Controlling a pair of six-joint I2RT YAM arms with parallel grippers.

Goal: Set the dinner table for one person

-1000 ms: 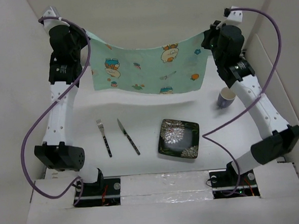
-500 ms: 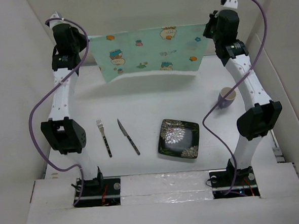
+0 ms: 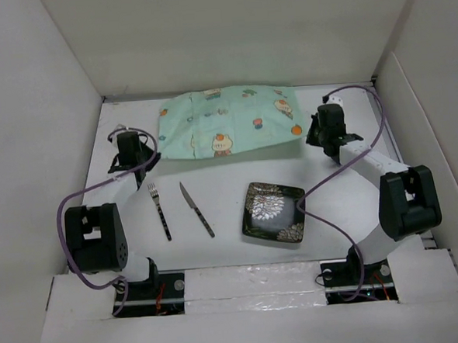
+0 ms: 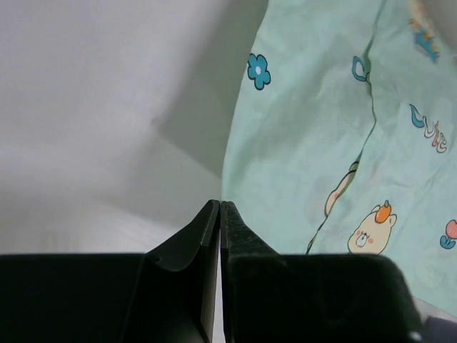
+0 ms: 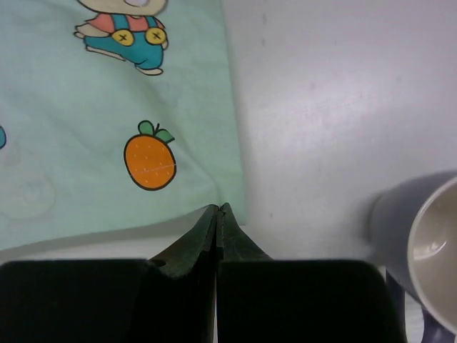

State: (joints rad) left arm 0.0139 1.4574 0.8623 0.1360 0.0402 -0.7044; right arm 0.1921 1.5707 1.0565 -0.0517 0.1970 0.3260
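Note:
The mint-green bear mat [image 3: 226, 123] is spread low over the far half of the white dinner table [image 3: 222, 180]. My left gripper [image 3: 149, 155] sits low at the mat's near-left corner. In the left wrist view the jaws [image 4: 220, 204] are shut, with the mat's edge [image 4: 321, 143] running into their tips. My right gripper [image 3: 309, 135] sits at the near-right corner, and its jaws [image 5: 217, 207] are shut on the mat's corner [image 5: 143, 93]. A fork [image 3: 159, 211], a knife [image 3: 196, 209] and a dark flowered square plate [image 3: 273, 213] lie on the near half.
A purple cup [image 5: 421, 250] stands just right of my right gripper; my right arm hides it in the top view. White walls close the table on the left, far and right sides. Purple cables loop beside both arms.
Both arms have come down and towards the near side. The mat, held up in the air between them before, is now low over the table, its near edge still held up.

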